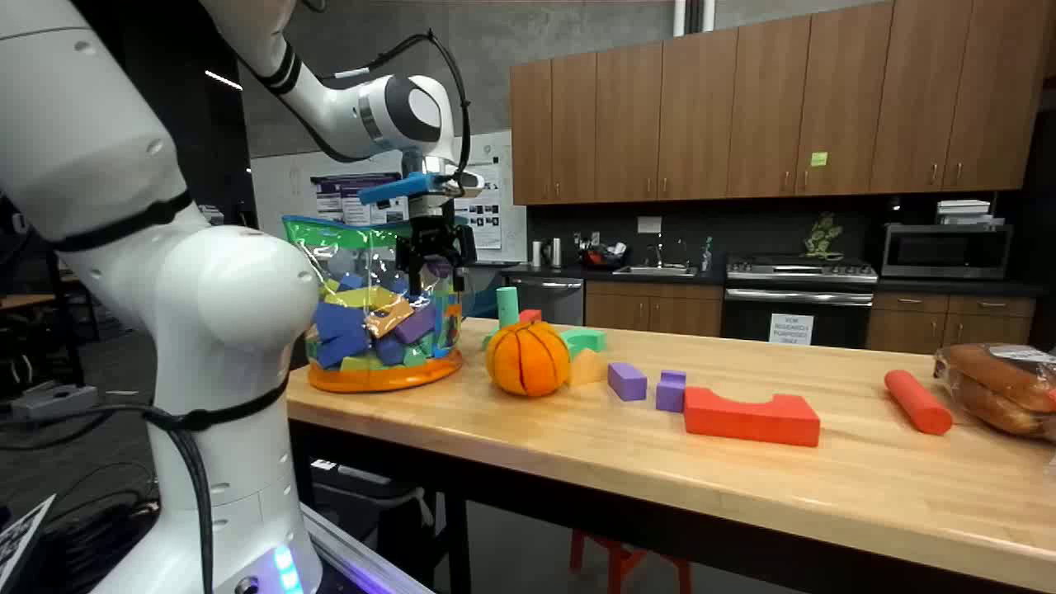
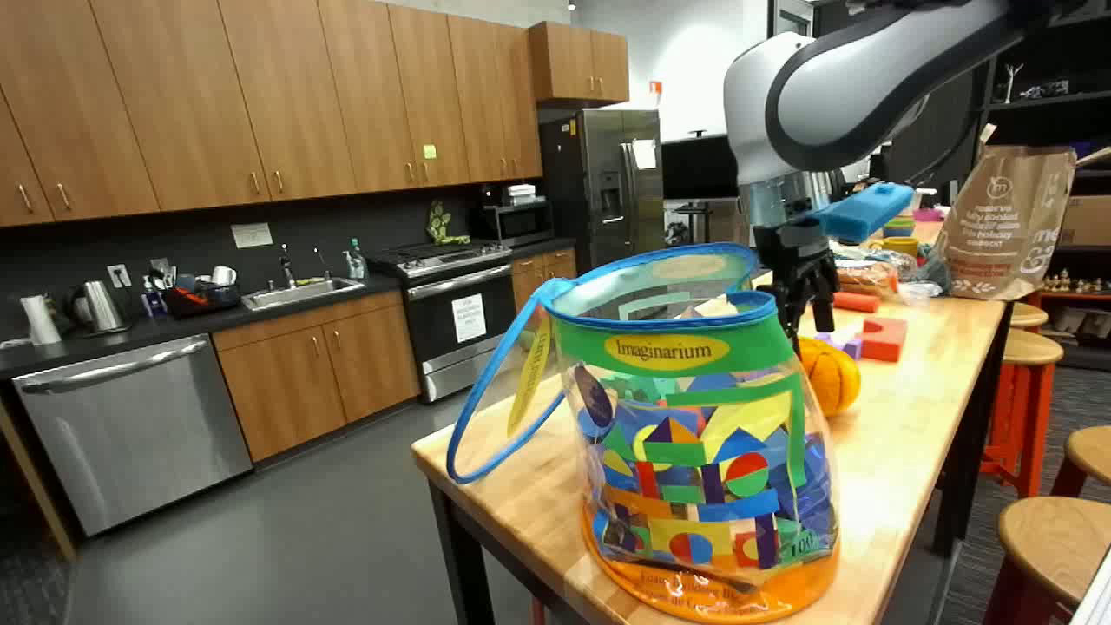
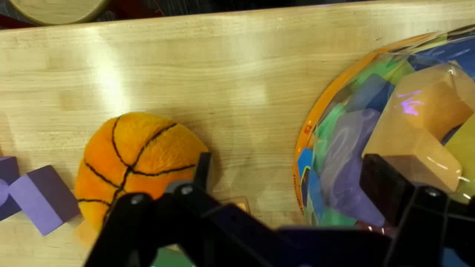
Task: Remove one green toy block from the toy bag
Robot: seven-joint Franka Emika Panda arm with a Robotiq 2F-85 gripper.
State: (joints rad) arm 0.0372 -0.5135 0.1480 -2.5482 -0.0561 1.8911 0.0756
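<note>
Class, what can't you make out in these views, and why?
Wrist view: toy bag, cut off by right edge.
Wrist view: tabletop green block, partly hidden by gripper, cut off below.
In an exterior view: packaged bread, cut off by right edge; poster text, too small.

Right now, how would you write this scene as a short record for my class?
toy bag: upright on the table, packed with many-coloured blocks
orange toy: on the table, apart from the bag
tool: open, holding nothing; between bag and orange toy in wrist view
green cylinder: upright, base hidden
notched red block: on the table
red cylinder: lying down
</note>
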